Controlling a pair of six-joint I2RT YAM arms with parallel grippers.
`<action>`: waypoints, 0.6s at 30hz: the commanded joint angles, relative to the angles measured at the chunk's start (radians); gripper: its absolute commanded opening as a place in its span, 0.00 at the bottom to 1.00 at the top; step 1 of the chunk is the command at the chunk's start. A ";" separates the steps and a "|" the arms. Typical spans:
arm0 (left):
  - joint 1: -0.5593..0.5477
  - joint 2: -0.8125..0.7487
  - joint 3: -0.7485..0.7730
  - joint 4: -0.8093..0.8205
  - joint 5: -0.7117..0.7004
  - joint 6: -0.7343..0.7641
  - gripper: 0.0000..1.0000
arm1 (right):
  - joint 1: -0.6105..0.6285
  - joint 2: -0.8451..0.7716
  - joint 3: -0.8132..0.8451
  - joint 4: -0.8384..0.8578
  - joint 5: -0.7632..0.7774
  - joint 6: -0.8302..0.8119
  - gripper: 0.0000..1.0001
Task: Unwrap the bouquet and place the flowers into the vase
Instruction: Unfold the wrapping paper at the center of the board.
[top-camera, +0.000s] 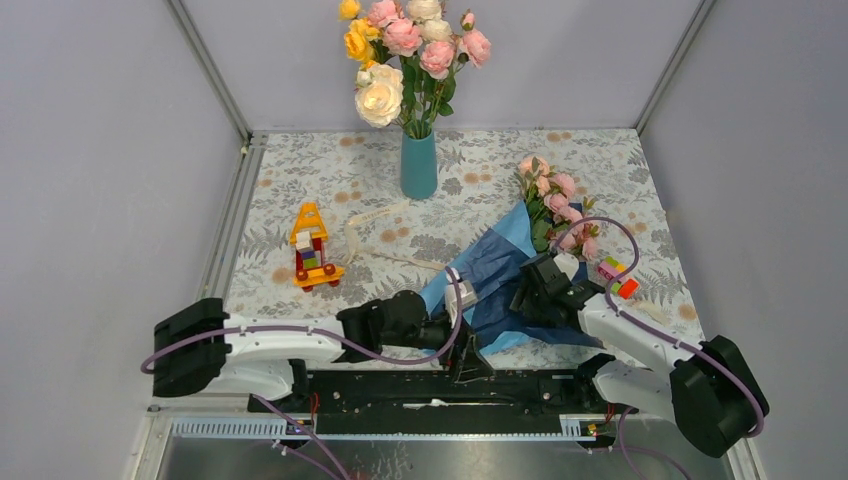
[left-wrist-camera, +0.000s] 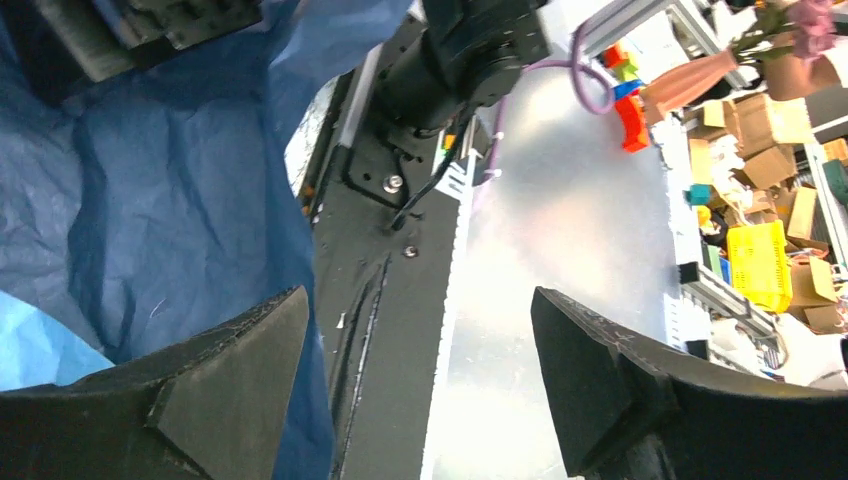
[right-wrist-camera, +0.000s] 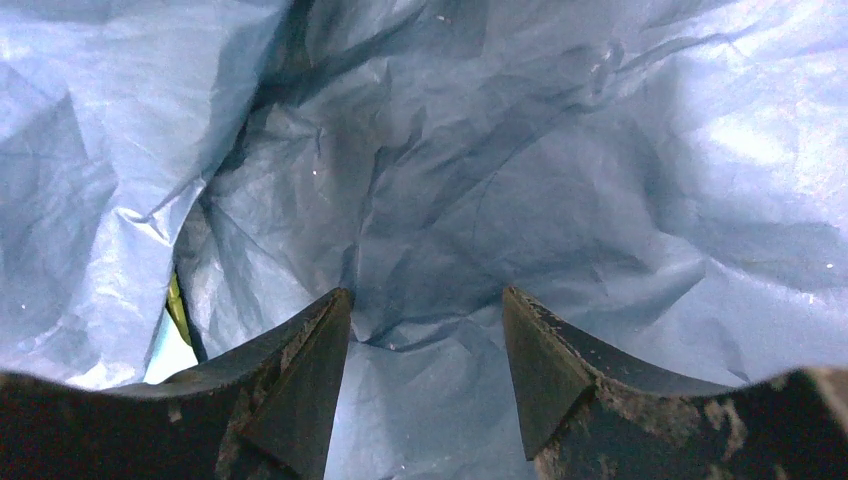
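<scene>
While the left pincer (left-wrist-camera: 418, 305) gapes empty, the right pincer (right-wrist-camera: 426, 298), half-open, seemingly straddles the bouquet (right-wrist-camera: 450, 180).

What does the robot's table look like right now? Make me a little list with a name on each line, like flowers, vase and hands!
bouquet: lying on the table, pink roses sticking out of crumpled blue paper
vase: upright at the back, holding big yellow, cream and pink roses
left gripper: open, nothing between its jaws, blue paper beside it
right gripper: jaws apart, close up against the blue paper
toy block tower: left of the bouquet, standing apart
</scene>
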 joint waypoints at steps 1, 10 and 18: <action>0.017 -0.092 0.010 0.000 0.070 0.032 0.88 | -0.017 0.035 0.009 0.004 0.044 0.000 0.65; 0.131 -0.046 -0.011 -0.049 -0.161 -0.031 0.91 | -0.023 0.048 0.013 0.005 0.057 -0.007 0.65; 0.155 0.130 0.009 -0.004 -0.248 -0.039 0.90 | -0.030 0.076 0.015 0.054 0.034 -0.011 0.65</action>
